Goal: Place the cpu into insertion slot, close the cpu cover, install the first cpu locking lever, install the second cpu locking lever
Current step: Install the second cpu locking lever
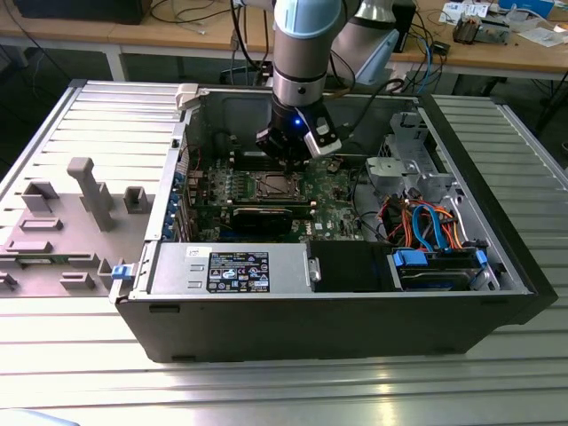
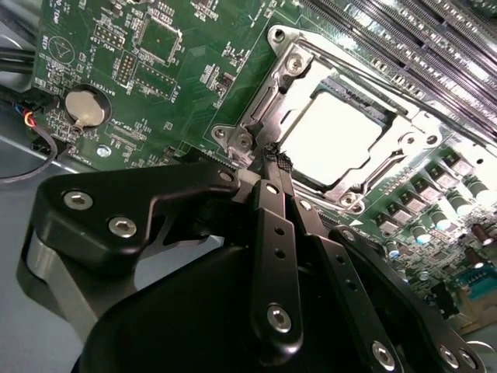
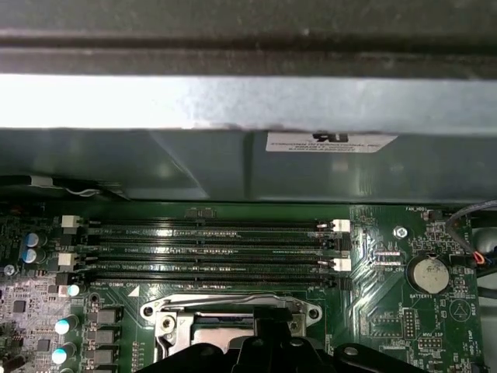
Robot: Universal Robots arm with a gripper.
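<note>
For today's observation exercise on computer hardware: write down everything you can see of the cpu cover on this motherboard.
The cpu cover is a thin, shiny, silvery metal frame with a large square window, through which the bright flat top of the cpu shows. It lies flat and closed over the insertion slot on the green motherboard, beside the long memory slots. Screws sit at its corners. The gripper hangs at its corner edge, jaws drawn close together; whether they touch the cover cannot be told.
</note>
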